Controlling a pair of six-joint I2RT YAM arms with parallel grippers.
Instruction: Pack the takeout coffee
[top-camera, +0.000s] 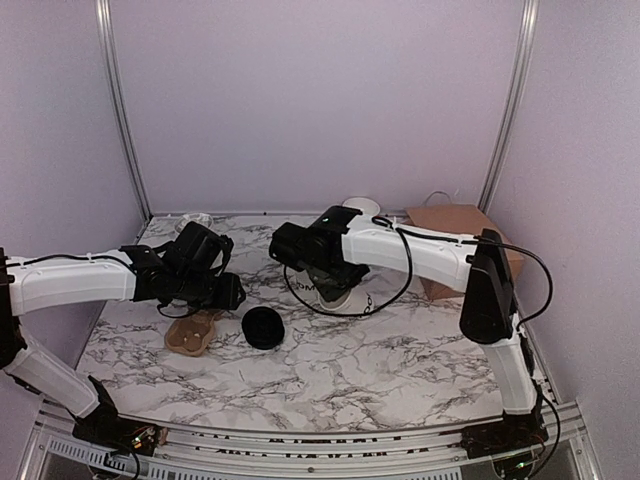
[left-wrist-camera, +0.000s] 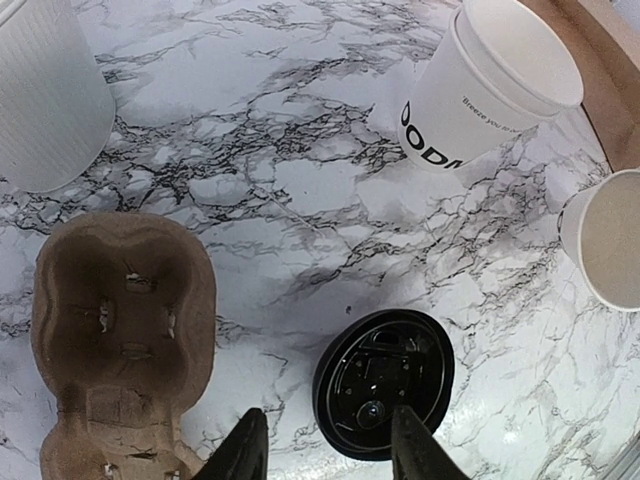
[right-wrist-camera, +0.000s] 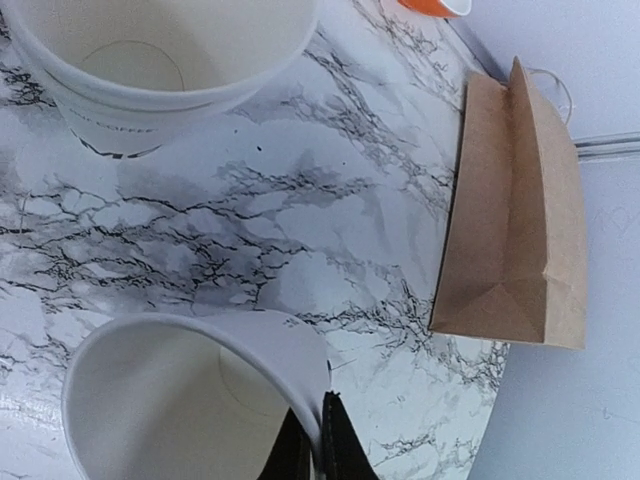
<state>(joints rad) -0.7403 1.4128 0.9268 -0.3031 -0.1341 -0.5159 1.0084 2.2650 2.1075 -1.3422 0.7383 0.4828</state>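
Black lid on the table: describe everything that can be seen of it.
The black lid is a round, glossy piece of what looks like plastic, with a raised rim and concentric ridges inside it. It lies flat and loose on the marble table, on no cup, just right of the brown pulp cup carrier and apart from it. The left gripper hangs over it with fingers spread. Nothing but the table visibly touches it.

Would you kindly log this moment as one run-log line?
right gripper: shut on white paper cup rim | left gripper: open, near black lid | cup carrier: empty | paper bag: lying flat
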